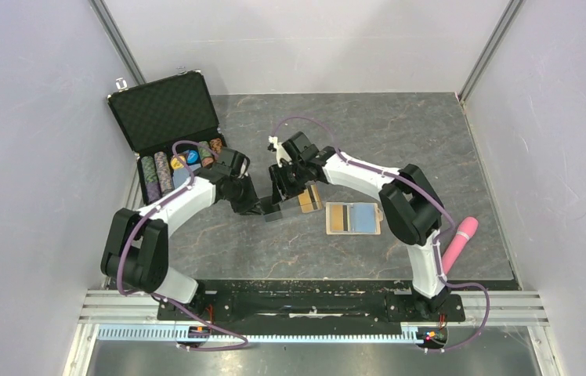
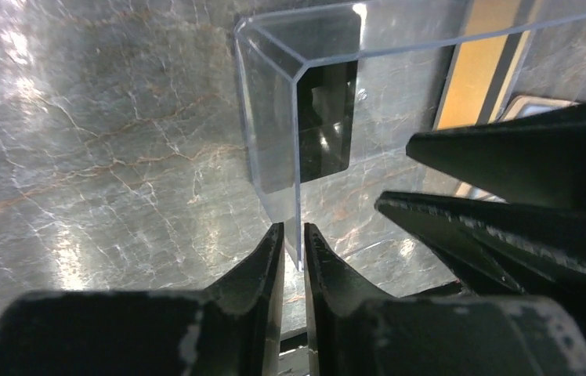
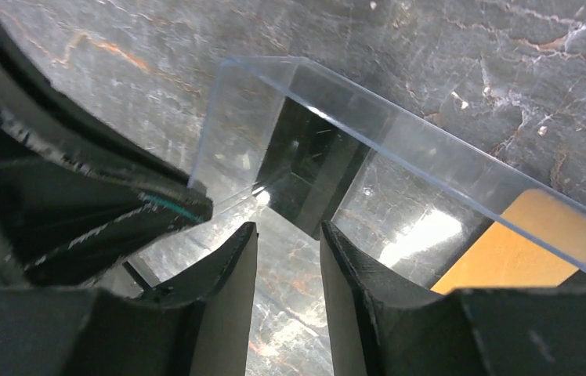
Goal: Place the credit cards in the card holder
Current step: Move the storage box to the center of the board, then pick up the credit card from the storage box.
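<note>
In the left wrist view my left gripper [image 2: 294,239] is shut on the thin edge of a clear plastic sleeve [image 2: 274,117]. A black credit card [image 2: 327,117] sits inside the sleeve. Seen from the right wrist, my right gripper [image 3: 288,235] is open, its tips just short of the black card's [image 3: 309,172] end, with nothing between them. The gold-orange credit card [image 1: 309,197] lies at the sleeve's far end, seen through the clear plastic. The tan card holder [image 1: 352,218] lies open, blue lining up, to the right of both grippers [image 1: 268,210] [image 1: 283,188].
A black foam-lined case [image 1: 166,110] with poker chips [image 1: 163,171] stands open at the back left. A pink cylinder [image 1: 460,243] lies at the table's right edge. Both arms meet mid-table, with the left gripper's fingers [image 3: 117,204] close beside the right jaws.
</note>
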Motion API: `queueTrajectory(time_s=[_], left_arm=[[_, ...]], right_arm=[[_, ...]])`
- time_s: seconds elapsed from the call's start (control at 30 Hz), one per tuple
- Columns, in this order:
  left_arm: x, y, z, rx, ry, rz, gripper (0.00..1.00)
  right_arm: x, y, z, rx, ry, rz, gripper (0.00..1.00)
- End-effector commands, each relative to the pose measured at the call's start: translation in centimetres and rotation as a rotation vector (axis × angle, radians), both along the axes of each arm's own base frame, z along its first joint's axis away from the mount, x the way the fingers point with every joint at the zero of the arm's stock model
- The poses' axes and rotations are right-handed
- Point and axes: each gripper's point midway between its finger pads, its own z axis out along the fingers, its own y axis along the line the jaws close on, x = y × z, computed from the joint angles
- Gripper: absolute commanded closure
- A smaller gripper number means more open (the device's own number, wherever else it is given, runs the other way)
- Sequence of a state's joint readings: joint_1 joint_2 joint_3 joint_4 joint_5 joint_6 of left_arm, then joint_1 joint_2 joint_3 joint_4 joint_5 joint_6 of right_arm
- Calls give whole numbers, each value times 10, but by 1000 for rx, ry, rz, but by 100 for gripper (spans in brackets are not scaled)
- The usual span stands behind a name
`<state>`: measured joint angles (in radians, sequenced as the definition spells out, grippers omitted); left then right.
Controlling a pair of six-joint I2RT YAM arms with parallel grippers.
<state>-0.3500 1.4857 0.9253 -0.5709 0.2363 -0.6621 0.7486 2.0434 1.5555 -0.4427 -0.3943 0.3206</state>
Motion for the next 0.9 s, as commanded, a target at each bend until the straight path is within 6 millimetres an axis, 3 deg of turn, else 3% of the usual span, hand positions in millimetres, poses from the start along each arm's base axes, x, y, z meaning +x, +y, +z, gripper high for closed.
queueTrajectory(time_s=[0.0, 0.27, 0.5, 0.63, 0.87], left_arm=[[3, -5, 1, -28, -17, 79, 76], [-1, 13, -5, 72, -16, 31, 76], [5, -1, 0, 10, -31, -14, 95], [7, -9, 0, -22, -25, -23, 98], [5, -16, -2, -31, -18, -35, 98]], right_arm=[[3, 1, -10, -21, 1, 12, 63], [8, -5, -36, -86, 9, -6, 65], [0, -6, -58, -98, 65, -1, 70], [-4, -1, -63, -74, 98, -3, 74], [-10, 11, -64, -11, 154, 14, 94]])
